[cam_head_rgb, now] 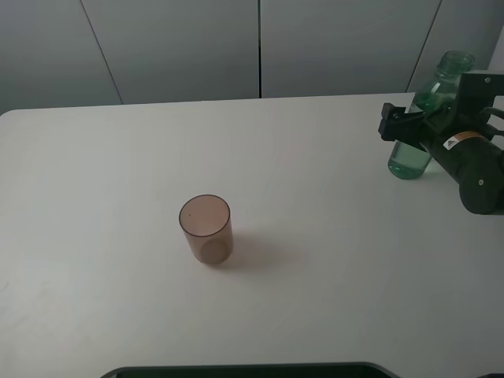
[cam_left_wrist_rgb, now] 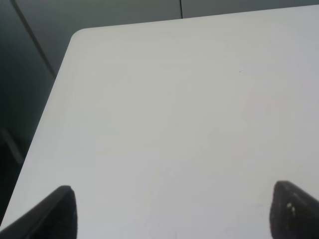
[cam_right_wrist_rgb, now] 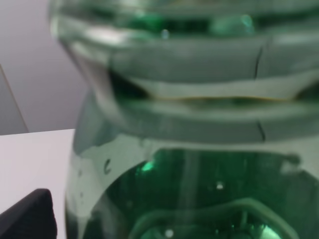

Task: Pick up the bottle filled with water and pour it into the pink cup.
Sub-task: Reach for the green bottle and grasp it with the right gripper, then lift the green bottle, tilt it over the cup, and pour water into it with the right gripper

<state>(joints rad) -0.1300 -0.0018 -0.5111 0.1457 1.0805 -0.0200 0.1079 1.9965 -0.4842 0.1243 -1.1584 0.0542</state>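
Exterior high view, read from the near edge outward: a dark rim (cam_head_rgb: 236, 368) crosses at 6 o'clock. Beyond it the white table (cam_head_rgb: 94, 181) carries the pink cup (cam_head_rgb: 205, 228), a small translucent brownish-pink plastic tumbler. It stands upright with its mouth open, a little toward 7 o'clock of the table's middle.

Well apart from it, out toward 2 o'clock, is the bottle (cam_head_rgb: 425, 110), tall, slim, see-through green plastic with no cap. Its base appears to rest on the table, and its lower part is a deeper green, probably the water. The right gripper (cam_head_rgb: 408, 120) straddles the bottle near its middle. In the right wrist view the ribbed neck fills the picture and one black finger (cam_right_wrist_rgb: 27, 216) sits just beside the wall. I cannot tell whether the pads press it.

The left gripper (cam_left_wrist_rgb: 174, 214) hangs over bare table with its fingertips spread wide, holding nothing. Grey wall panels (cam_head_rgb: 181, 47) close the far side.

The step in hand looks like the grasp, with no pouring begun. Next, the move calls for a firm closing, a level lift because the bottle is uncapped, a carry toward 8 o'clock, and a slow tilt over the cup's mouth.
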